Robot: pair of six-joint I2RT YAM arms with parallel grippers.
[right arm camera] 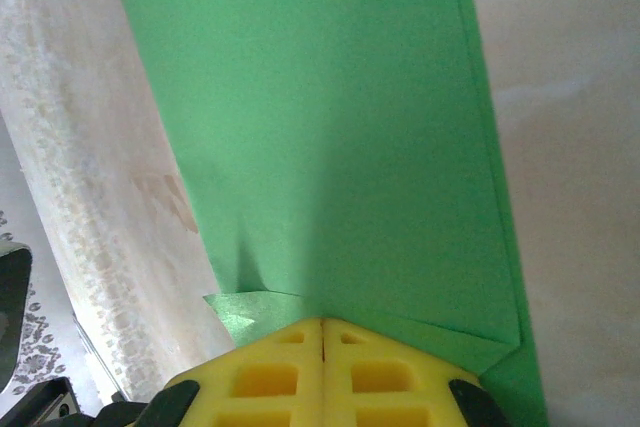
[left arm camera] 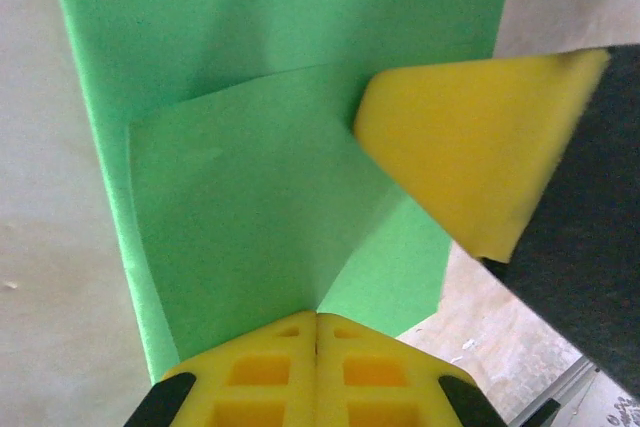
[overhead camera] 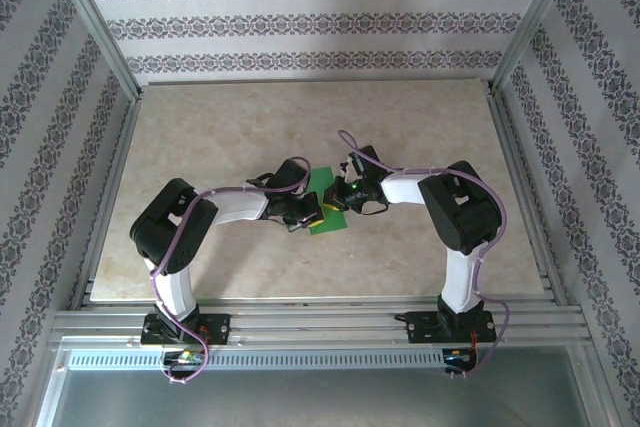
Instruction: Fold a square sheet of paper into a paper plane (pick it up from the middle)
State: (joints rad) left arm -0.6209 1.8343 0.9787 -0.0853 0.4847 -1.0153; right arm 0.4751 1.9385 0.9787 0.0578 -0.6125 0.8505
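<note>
The left jaws are shut tight, their yellow pads meeting at the bottom middle of the left wrist view. Their tips sit right on the near edge of the square sheet of paper point(left arm camera: 250, 207), just where a slanted crease ends. I cannot tell if they nip a bit of paper or only press on it. A yellow finger point(left arm camera: 470, 147) of the right arm pokes in from the right of that frame and touches the edge of the folded flap.

The right jaws are shut too, at the bottom middle of the right wrist view, with their tips on the green sheet that runs up the frame. Just left of them a small corner point(right arm camera: 240, 309) is bent and crumpled.

From above, the sheet point(overhead camera: 322, 185) lies in the middle of the bench point(overhead camera: 230, 127), with both arms meeting over it.

Here is what could go wrong, I think. The bench looks smooth, so a sideways push could make the sheet slide and the fold go crooked. The crumpled corner could get squashed into a wrong crease. If the arms pull away from each other while pressing, the thin paper could rip. The arms are very near, so they could bump. The flap may pop up when let go
</note>
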